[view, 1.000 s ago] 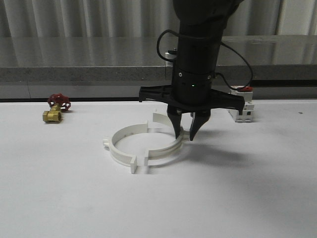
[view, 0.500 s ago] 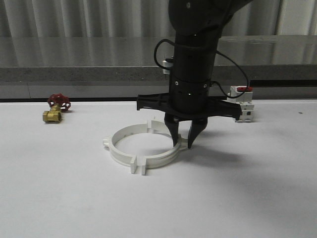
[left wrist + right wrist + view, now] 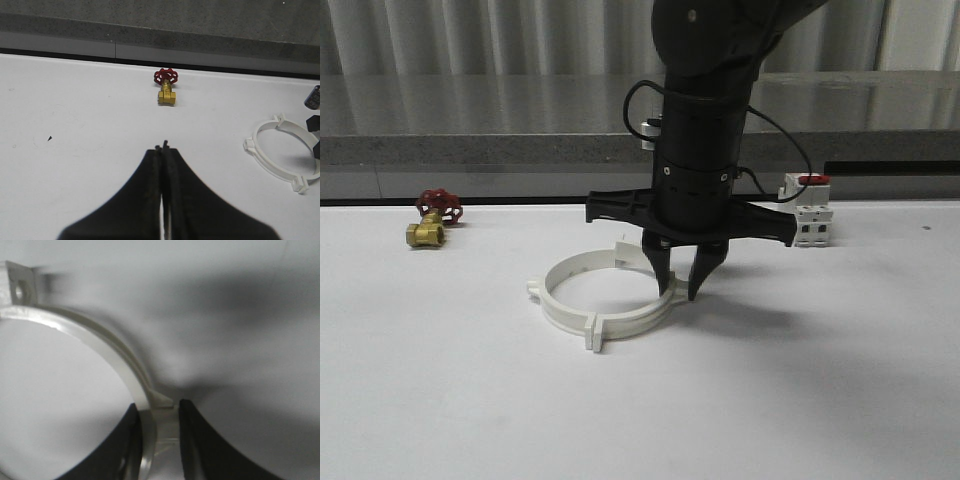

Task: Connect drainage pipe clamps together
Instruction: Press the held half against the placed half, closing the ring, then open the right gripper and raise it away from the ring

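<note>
Two white drainage pipe clamps lie on the white table as one ring (image 3: 560, 300), their front tabs (image 3: 595, 333) pressed together. My right gripper (image 3: 680, 288) stands upright over the ring's right side, shut on the right clamp's band. In the right wrist view the black fingers (image 3: 187, 440) straddle the band and its small tab (image 3: 161, 420), and the curved band (image 3: 95, 337) runs to an end tab (image 3: 20, 287). The left gripper (image 3: 163, 146) is shut on nothing above bare table, well left of the ring (image 3: 272, 162).
A brass valve with a red handwheel (image 3: 432, 222) sits at the back left of the table, also in the left wrist view (image 3: 166, 90). A white breaker with a red switch (image 3: 807, 215) stands back right. A grey ledge (image 3: 470, 150) borders the table's far edge.
My right gripper has moved left with the right clamp half in it. The gap between the front tabs has closed, and the two halves now meet as one ring.
</note>
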Action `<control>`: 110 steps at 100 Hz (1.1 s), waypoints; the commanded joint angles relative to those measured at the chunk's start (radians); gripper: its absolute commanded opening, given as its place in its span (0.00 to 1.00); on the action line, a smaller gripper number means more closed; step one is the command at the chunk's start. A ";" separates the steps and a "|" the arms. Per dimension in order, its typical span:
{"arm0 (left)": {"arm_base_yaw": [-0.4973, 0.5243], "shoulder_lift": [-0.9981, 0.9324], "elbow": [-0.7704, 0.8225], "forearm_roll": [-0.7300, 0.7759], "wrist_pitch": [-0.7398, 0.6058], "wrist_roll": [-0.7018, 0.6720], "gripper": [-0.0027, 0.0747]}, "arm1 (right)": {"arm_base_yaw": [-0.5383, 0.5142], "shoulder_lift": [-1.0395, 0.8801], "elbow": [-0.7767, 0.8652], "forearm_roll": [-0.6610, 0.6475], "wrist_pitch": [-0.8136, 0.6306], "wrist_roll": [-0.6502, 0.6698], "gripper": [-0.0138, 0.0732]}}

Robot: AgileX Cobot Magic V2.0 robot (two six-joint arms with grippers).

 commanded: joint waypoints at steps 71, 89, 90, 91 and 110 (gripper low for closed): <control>0.004 0.004 -0.028 -0.003 -0.077 0.001 0.01 | 0.002 -0.050 -0.032 -0.017 -0.079 0.002 0.61; 0.004 0.004 -0.028 -0.003 -0.077 0.001 0.01 | 0.002 -0.052 -0.033 -0.029 -0.071 -0.024 0.62; 0.004 0.004 -0.028 -0.008 -0.077 0.001 0.01 | 0.002 -0.054 -0.033 -0.029 -0.069 -0.030 0.63; 0.004 0.004 -0.028 -0.003 -0.077 0.001 0.01 | 0.002 -0.055 -0.034 -0.029 -0.064 -0.037 0.63; 0.004 0.004 -0.028 -0.003 -0.077 0.001 0.01 | 0.002 -0.070 -0.073 -0.049 -0.003 -0.055 0.78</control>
